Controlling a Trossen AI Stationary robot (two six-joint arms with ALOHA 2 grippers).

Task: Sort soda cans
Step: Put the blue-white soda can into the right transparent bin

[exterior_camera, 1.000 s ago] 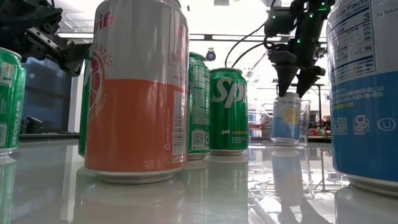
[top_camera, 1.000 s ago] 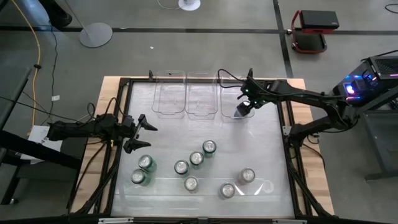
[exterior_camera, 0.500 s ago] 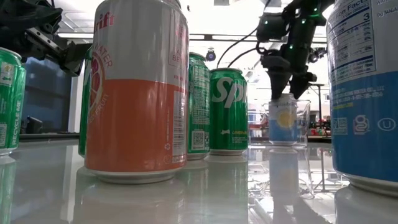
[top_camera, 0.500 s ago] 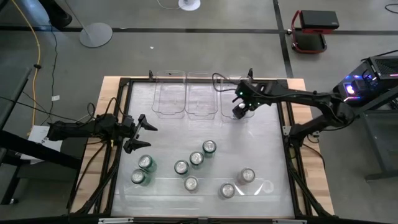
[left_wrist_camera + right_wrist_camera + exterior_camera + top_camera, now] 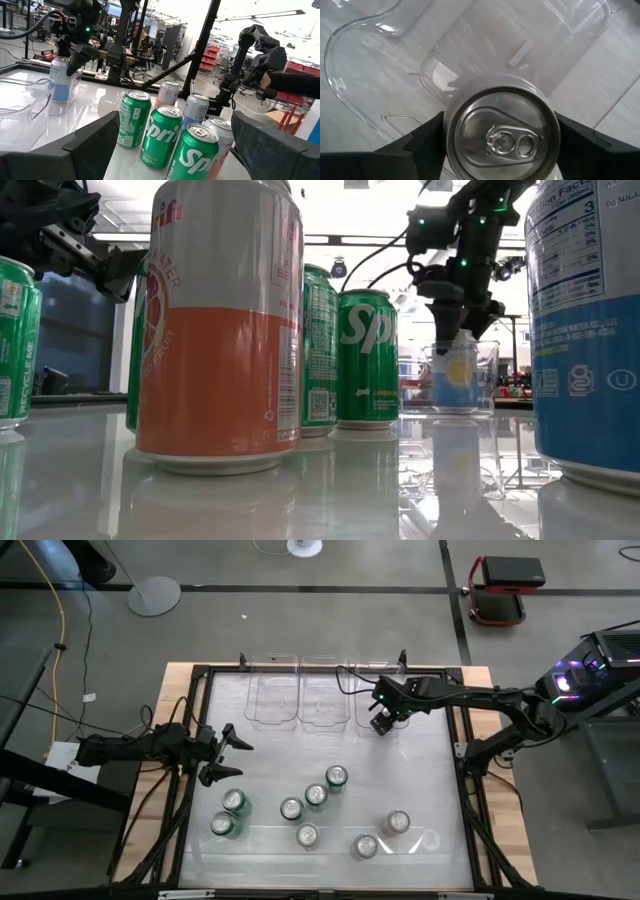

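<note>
Eight cans (image 5: 316,795) stand grouped on my table's near half from above; my right gripper (image 5: 384,722) hangs over the rightmost clear bin (image 5: 372,700). Level view: its fingers straddle a blue can's (image 5: 458,374) top inside that bin. Right wrist: silver lid (image 5: 501,132) between my fingers, whether clamped I cannot tell. My left gripper (image 5: 228,754) waits, spread.

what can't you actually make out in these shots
- Can in the clear bin, high view: the right end effector above covers it.
- Blue can, low view: cut off by the picture's right edge, so its brand name is hidden.
- Green can, low view: the orange can in front hides part of it.
- Loose cans, high view: only the tops show, and the labels are too small to read.
</note>
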